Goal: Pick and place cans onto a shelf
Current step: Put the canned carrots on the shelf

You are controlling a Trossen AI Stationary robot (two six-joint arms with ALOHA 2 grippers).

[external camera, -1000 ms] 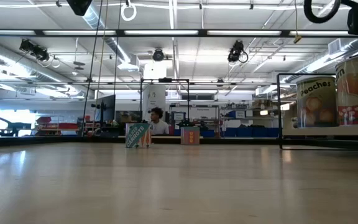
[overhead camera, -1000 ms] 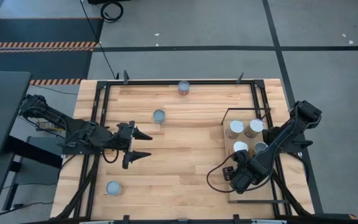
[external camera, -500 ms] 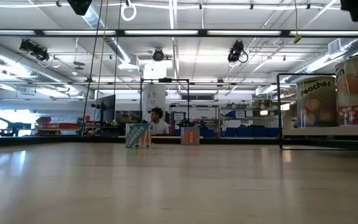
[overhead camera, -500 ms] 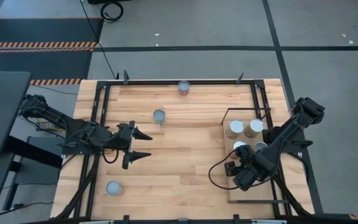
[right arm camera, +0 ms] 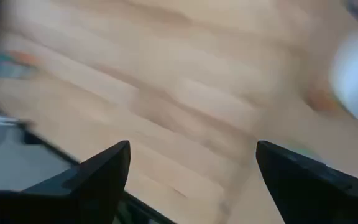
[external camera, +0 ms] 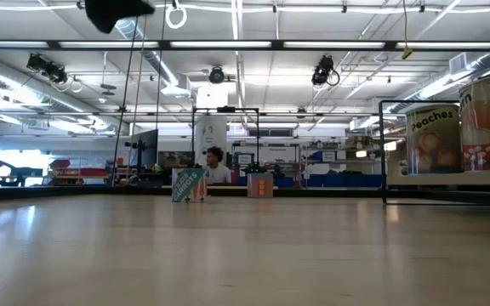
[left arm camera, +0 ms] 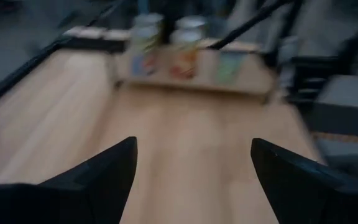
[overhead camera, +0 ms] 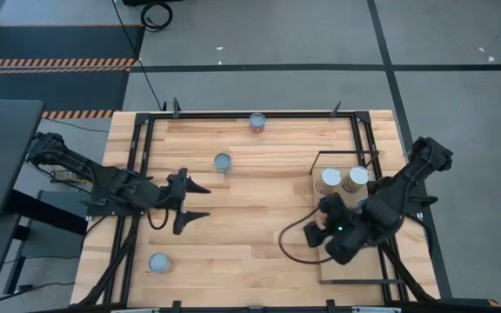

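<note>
Five cans (overhead camera: 330, 180) (overhead camera: 354, 178) stand upright on the shelf (overhead camera: 355, 268) at the table's right; in the low view some show as labelled cans (external camera: 432, 140). Three loose cans stand on the tabletop: one at the far edge (overhead camera: 257, 123), one near the middle (overhead camera: 223, 162), one at the near left (overhead camera: 158, 263). My right gripper (overhead camera: 320, 228) (right arm camera: 191, 180) hangs open above the shelf's left edge, holding nothing. My left gripper (overhead camera: 197, 202) (left arm camera: 191, 174) stands open over the table's left part, pointing toward the shelf's cans (left arm camera: 185, 53).
A black wire frame (overhead camera: 320, 156) edges the shelf, and black rails (overhead camera: 142, 156) run along the table's sides. My right arm (overhead camera: 398, 187) reaches over the shelf and hides part of it. Bare wood (overhead camera: 250, 235) lies between the two grippers.
My right gripper has risen from low over the shelf's near part, drifted a little toward the far edge, and turned its wrist; it now covers the shelf's middle. Its fingers stay open and hold nothing.
</note>
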